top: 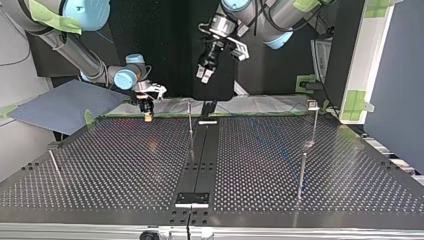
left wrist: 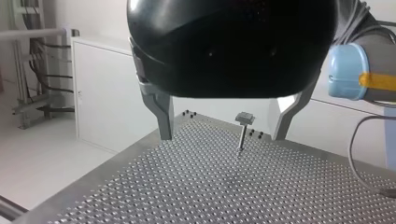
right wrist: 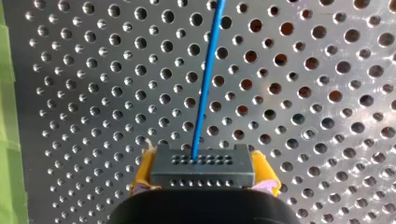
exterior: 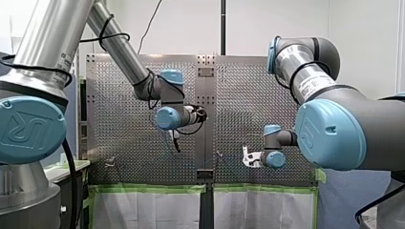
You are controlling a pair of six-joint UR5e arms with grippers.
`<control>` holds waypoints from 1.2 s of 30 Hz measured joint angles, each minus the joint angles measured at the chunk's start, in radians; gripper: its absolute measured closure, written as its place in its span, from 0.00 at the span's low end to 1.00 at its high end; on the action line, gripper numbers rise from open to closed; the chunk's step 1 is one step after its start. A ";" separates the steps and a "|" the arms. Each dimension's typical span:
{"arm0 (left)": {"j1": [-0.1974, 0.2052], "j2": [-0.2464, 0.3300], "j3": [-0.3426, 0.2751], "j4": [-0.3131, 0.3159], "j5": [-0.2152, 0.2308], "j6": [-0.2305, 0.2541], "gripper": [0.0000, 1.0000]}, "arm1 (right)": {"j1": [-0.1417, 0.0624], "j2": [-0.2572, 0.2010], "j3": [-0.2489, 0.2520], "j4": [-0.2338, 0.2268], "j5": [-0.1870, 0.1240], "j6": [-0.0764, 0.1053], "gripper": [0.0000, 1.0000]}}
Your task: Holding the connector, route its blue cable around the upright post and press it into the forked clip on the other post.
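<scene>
You get bright, even room light in the front view: the white wall [exterior: 191, 28] at 12 o'clock is washed pale, and the left arm [exterior: 47, 33] carries a soft sheen. In the top view the table [top: 125, 165] is dim with small glints, nearly black behind it at 12 o'clock. The left hand [left wrist: 222, 137] is a dark mass against brightness. Around the connector [right wrist: 203, 165], the metal glares toward 2 o'clock.

The thin bright blue cable [right wrist: 205, 79] leaves a dark grey rectangular plastic connector [right wrist: 202, 165] dotted with rows of small holes. The right gripper [right wrist: 202, 182] shows yellow pads [right wrist: 144, 170]. The left gripper [left wrist: 222, 137] is glossy black with grey metal fingers [left wrist: 161, 112]. The silver metal table [right wrist: 303, 93] carries a regular grid of round holes, edged with green tape [right wrist: 6, 116]. The arms [exterior: 119, 47] are silver with pale blue joint caps [exterior: 329, 126].
</scene>
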 joint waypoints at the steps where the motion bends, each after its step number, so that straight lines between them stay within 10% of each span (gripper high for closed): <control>1: 0.000 0.010 -0.010 0.003 0.000 0.000 0.00 | 0.000 0.000 0.000 0.000 0.000 0.000 0.85; 36: -0.004 0.286 -0.302 0.006 -0.026 0.007 0.00 | 0.000 -0.001 0.000 0.002 0.029 -0.009 0.85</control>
